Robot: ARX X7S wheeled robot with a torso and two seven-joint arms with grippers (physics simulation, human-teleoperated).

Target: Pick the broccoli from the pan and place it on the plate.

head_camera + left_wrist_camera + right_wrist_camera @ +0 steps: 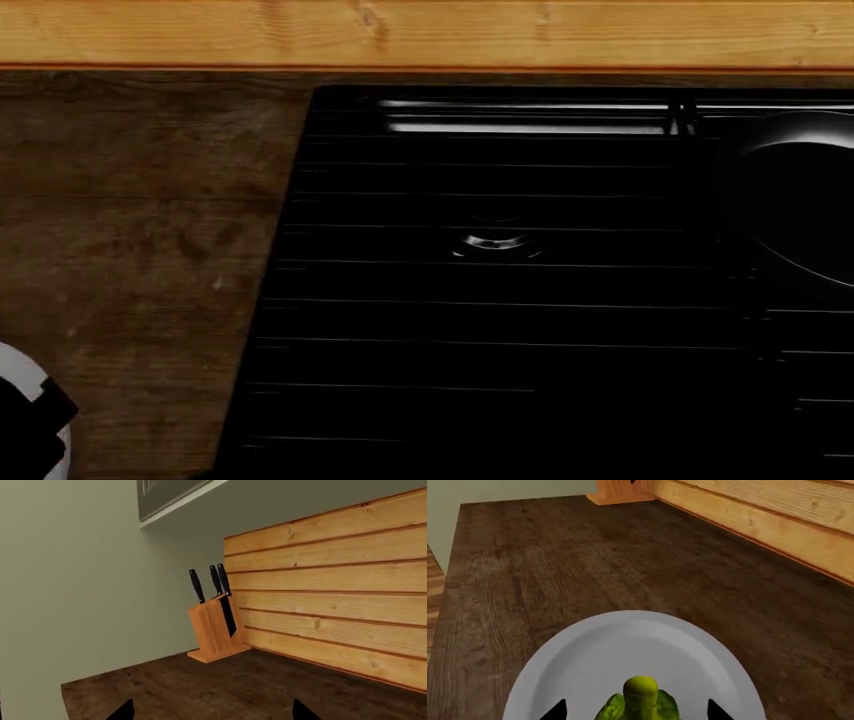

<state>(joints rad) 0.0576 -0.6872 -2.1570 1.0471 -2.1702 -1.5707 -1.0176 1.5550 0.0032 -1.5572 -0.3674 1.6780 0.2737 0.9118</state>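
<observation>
In the right wrist view the yellow-green broccoli (640,702) lies on the white plate (580,660), stalk end facing the camera. My right gripper (635,713) is open. Its two dark fingertips (557,711) stand on either side of the floret with a gap to each. My left gripper (212,714) is open and empty over the dark wooden counter (220,690). The black pan (801,200) shows at the right edge of the head view on the stove; its handle is out of view. A white shape at that view's lower left edge (16,385) may be the plate.
A black cooktop (507,300) fills most of the head view, with wooden counter (134,250) to its left and a plank backsplash (400,30) behind. A wooden knife block (215,625) with black-handled knives stands in the counter's corner by the green wall.
</observation>
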